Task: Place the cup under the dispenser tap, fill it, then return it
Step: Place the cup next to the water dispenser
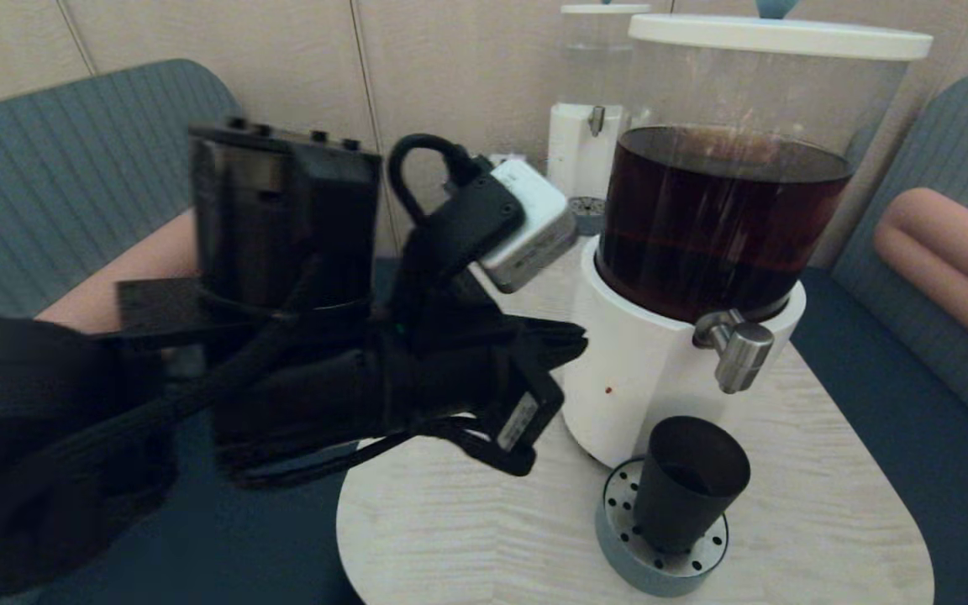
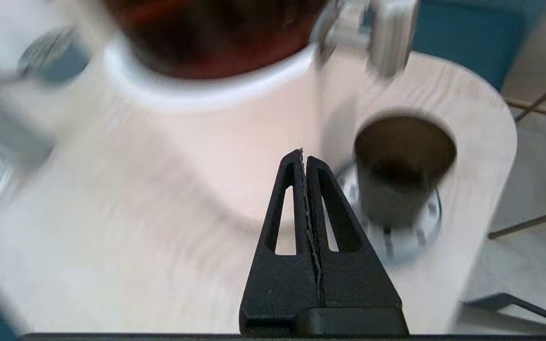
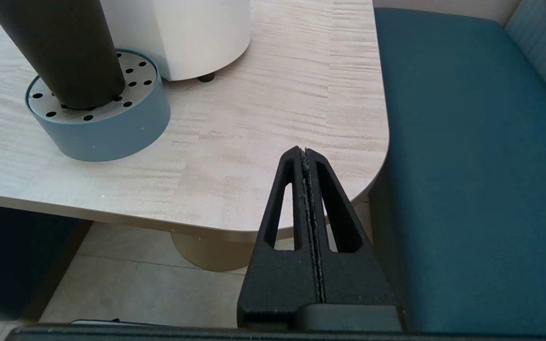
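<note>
The matte black cup (image 1: 686, 487) (image 2: 403, 175) (image 3: 59, 52) stands upright on the round grey-blue perforated drip tray (image 1: 660, 565) (image 3: 107, 128). It sits below and slightly in front of the brushed-steel dispenser tap (image 1: 740, 349) (image 2: 386, 38), which juts from the white base (image 1: 635, 378) of the dark-brown-liquid dispenser. My left gripper (image 1: 572, 340) (image 2: 303, 156) is raised to the left of the white base, shut and holding nothing, apart from the cup. My right gripper (image 3: 304, 154) hangs shut and empty off the table's near right corner, low beside the bench.
A smaller clear-liquid dispenser (image 1: 593, 109) stands behind the big one. The pale wood table (image 1: 828, 470) (image 3: 263, 118) has rounded corners. Teal bench seats (image 1: 912, 403) (image 3: 472, 166) flank it, with a pink cushion (image 1: 954, 260) on the right.
</note>
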